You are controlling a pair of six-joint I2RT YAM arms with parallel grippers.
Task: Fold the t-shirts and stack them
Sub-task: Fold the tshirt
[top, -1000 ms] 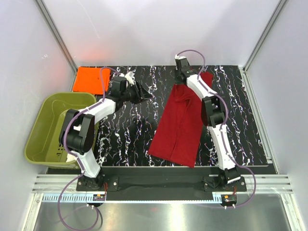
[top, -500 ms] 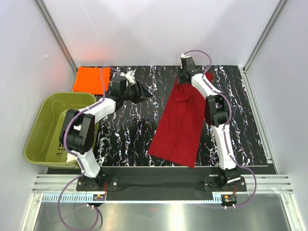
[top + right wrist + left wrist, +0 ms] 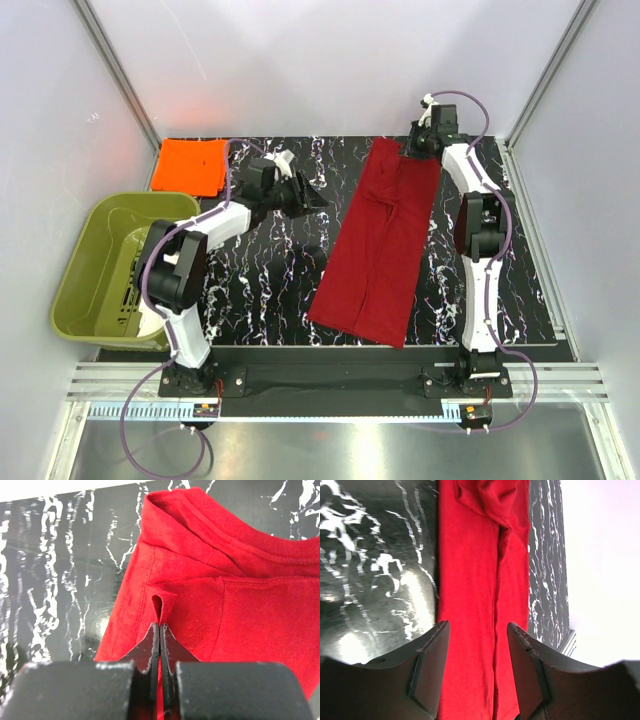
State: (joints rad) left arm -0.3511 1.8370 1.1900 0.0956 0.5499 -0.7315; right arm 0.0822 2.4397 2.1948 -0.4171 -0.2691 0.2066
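A crimson red t-shirt [image 3: 380,245] lies as a long folded strip across the middle-right of the black marbled table. My right gripper [image 3: 408,150] is at its far end, shut on a pinch of the red cloth [image 3: 161,611] close to the collar [image 3: 235,530]. A folded orange t-shirt [image 3: 190,165] lies flat at the far left corner. My left gripper [image 3: 318,199] hovers open over the table's middle, left of the red t-shirt; the red cloth [image 3: 470,605] shows beyond its fingers [image 3: 432,665], apart from them.
An olive-green tub [image 3: 105,265] stands off the table's left edge. White walls with metal corner posts close in the far and side edges. Bare marbled table [image 3: 260,280] lies between the tub and the red shirt.
My right gripper closed on the red shirt's far end and drew it away toward the far right corner, stretching the shirt longer. The left gripper shifted slightly right.
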